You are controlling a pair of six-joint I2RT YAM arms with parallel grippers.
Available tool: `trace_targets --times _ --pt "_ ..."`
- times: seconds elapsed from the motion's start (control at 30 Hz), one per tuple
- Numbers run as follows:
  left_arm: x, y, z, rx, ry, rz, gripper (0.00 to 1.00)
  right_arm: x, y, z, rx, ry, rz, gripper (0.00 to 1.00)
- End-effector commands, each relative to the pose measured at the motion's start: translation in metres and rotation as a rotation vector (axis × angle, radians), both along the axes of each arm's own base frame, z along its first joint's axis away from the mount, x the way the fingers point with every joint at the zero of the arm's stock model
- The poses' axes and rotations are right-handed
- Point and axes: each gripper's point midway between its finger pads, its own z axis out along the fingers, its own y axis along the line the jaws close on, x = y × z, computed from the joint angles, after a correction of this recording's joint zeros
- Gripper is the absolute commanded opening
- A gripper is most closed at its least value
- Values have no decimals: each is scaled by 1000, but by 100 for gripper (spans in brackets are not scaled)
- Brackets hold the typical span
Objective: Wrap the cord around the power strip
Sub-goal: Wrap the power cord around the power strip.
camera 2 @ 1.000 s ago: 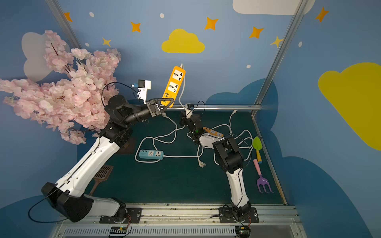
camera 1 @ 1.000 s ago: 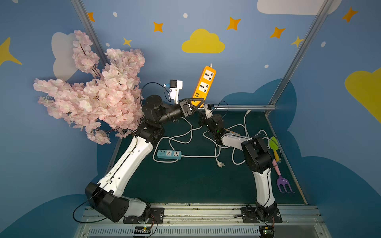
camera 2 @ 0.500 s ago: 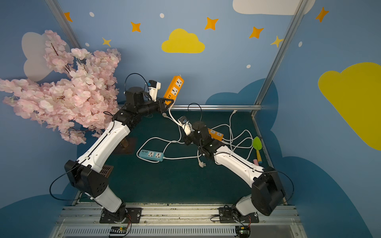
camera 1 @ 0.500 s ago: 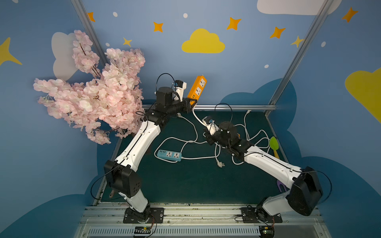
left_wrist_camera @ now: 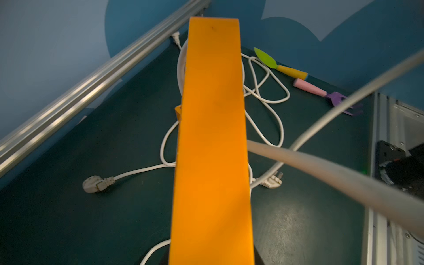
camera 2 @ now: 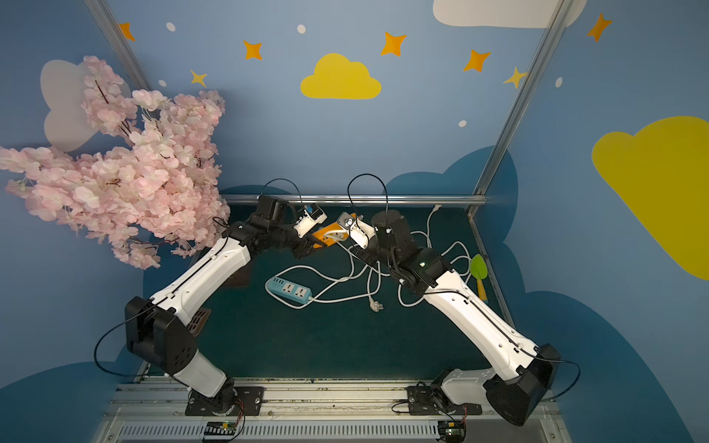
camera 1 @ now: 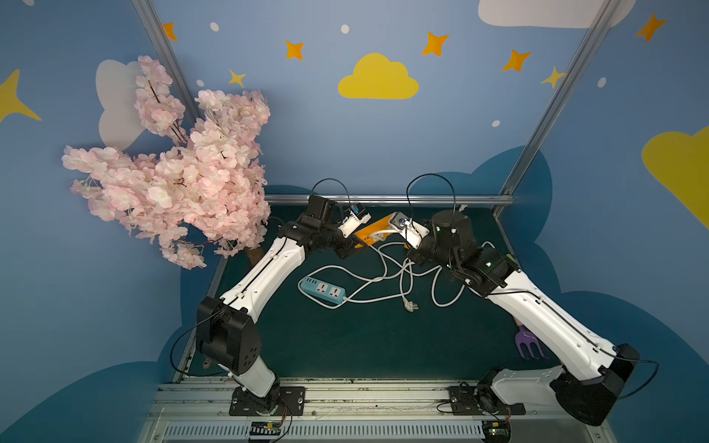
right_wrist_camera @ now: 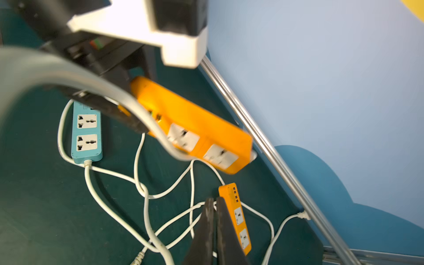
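Both top views, mid-frame: left gripper (camera 1: 356, 244) clamps the orange power strip (camera 1: 369, 232) aloft — room for winding. Left wrist: cord (left_wrist_camera: 321, 169) runs off its right edge toward lower right. Right wrist, bottom centre: right gripper (right_wrist_camera: 213, 204) pinched shut — contents unclear.

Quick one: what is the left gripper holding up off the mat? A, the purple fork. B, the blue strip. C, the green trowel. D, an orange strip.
D: the left gripper is shut on the end of an orange strip held clear of the mat, while the blue strip lies flat on it.
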Motion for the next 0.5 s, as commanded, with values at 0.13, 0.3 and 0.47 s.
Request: trace_targets --times 0.13,0.3,0.47 --pt "-60 -18 49 -226 -11 -273 3 56 -21 -1 -29 94 -59 0" --pt "-87 -26 73 -366 43 -391 2 91 -23 -13 62 249 12 0" --pt "-96 -29 90 -474 50 -441 3 97 -7 -22 202 415 141 3"
